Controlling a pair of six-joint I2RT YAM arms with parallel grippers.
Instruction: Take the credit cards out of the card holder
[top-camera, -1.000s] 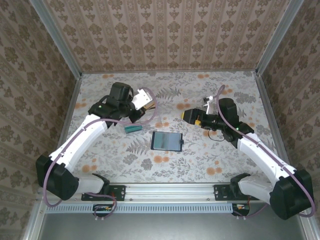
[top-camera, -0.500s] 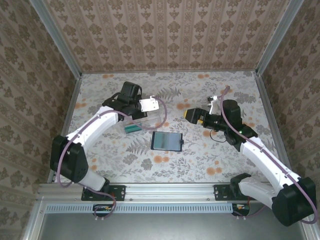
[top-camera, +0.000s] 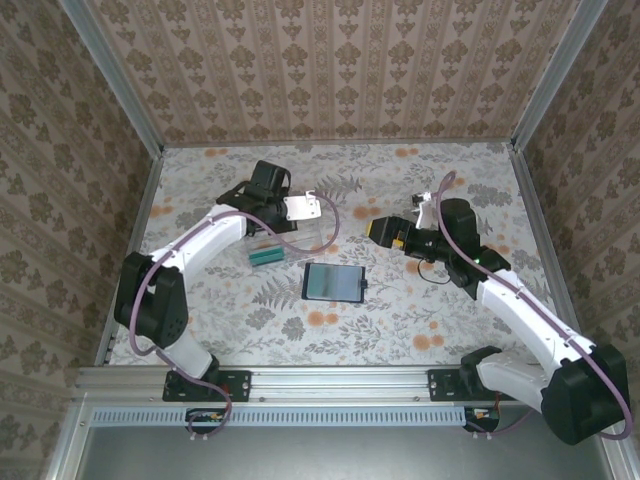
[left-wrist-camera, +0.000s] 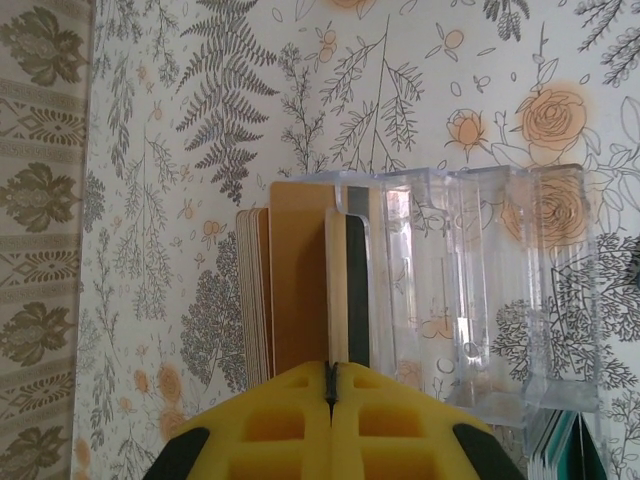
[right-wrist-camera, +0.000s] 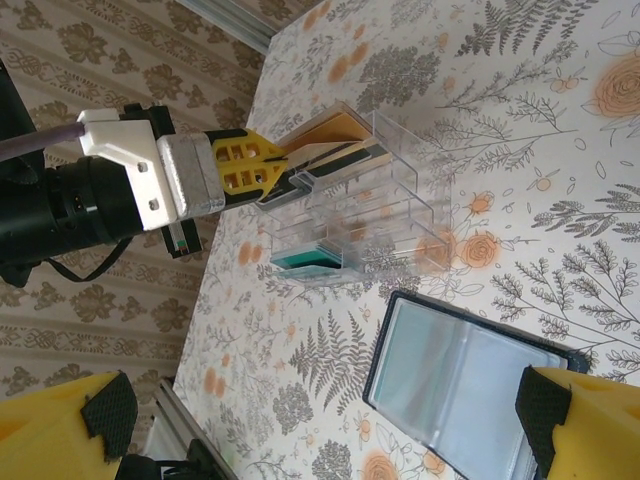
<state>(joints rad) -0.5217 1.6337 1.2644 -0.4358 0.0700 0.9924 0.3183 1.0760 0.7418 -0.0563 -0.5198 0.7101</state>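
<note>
**Cards** (left-wrist-camera: 300, 270): several tan-orange, a pale one with a black stripe, and teal-green ones in another slot. The tan and pale ones stand on edge at the end slot of the clear tray (left-wrist-camera: 500, 290), on the left half of the desk (top-camera: 420, 310). The pale one sits just inside the slot wall. Whether the tan ones are inside the slot or against its outer side cannot be told.

**Left claw** (left-wrist-camera: 330, 385): pressed together, pinching the near edge of the cards. Which of them it grips cannot be told. The cards' long axis runs straight out from the fingertips, parallel to the tray's slots.

**Right claw** (top-camera: 375, 231): spread wide and holding nothing, off the tray's right end and apart from it.

**Wallet** (top-camera: 334, 282): lies open and flat on the desk, near the tray on its near side but not touching it. The grey-blue pockets face up and no card is visible in them. It is nearer the right claw.

**Assessment:** the wallet looks emptied, so the coming move is probably a release by the left arm. It depends on the card staying in line with its slot, so the claw should back out along that same axis to avoid dragging the card with it.
</note>
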